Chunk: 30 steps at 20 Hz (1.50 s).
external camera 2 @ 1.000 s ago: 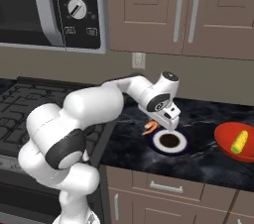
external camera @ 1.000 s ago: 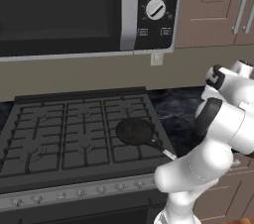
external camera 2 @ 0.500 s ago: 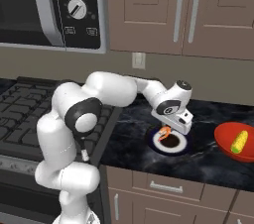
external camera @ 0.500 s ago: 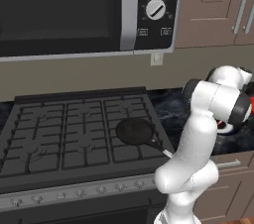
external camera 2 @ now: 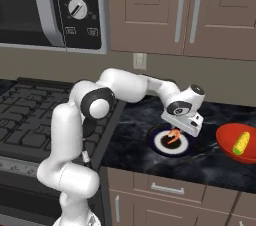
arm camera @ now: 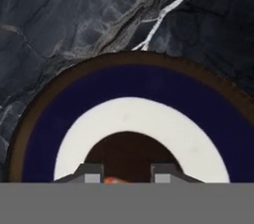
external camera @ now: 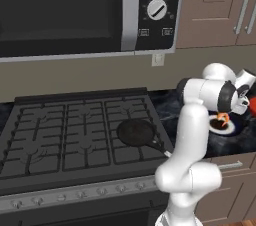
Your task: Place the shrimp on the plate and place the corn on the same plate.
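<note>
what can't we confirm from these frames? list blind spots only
- Whether the shrimp already rests on the plate: in the hand view just an orange sliver shows between the fingertips, cut off by the bottom edge.
- Gripper closure: right base view too small to read the jaws.
- Plate's near side, left base view: hidden by the arm.
- The corn in the red bowl: the bowl is cut off by the right edge of the right base view.

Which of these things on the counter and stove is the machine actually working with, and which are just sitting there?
Part of the job: shrimp held in the pincer, plate, corn.

Just lying about: red bowl under the corn, frying pan, microwave.
</note>
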Tool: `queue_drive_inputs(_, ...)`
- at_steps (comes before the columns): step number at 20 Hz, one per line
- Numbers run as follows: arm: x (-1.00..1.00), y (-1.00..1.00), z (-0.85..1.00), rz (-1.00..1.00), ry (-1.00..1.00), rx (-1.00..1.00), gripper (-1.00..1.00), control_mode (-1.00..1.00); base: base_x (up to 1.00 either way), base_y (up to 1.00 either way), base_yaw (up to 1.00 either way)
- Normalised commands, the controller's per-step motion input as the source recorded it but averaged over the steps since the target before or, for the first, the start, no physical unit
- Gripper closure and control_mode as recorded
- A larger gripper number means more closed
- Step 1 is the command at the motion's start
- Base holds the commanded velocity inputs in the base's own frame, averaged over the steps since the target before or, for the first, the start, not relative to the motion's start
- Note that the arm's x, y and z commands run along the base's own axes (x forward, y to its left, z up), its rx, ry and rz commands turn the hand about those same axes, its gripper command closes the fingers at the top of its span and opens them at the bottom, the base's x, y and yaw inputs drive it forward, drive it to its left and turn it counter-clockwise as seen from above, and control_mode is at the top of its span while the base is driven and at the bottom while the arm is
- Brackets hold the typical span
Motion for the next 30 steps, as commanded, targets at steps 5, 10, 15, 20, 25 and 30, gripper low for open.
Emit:
queue_drive_inputs(5,0.05,0.0,-0.02,0.0,0.0,0.0,-1.0,-1.0,0.0,0.0,0.0)
queue_drive_inputs(10,-0.26,-0.01,0.06,-0.07,0.01,-0.04,-1.0,-1.0,0.0,0.0,0.0)
queue_drive_inputs(15,-0.85,0.15,0.17,-0.21,0.11,-0.25,-1.0,-1.0,0.0,0.0,0.0)
queue_drive_inputs(20,-0.35,0.41,0.28,-0.12,0.18,-0.25,-1.0,-1.0,0.0,0.0,0.0)
queue_drive_inputs(25,-0.11,0.1,0.0,0.0,0.0,0.0,-1.0,-1.0,0.0,0.0,0.0)
queue_drive_inputs(30,0.01,-0.16,-0.01,0.01,-0.02,0.01,-1.0,1.0,0.01,-0.14,0.01)
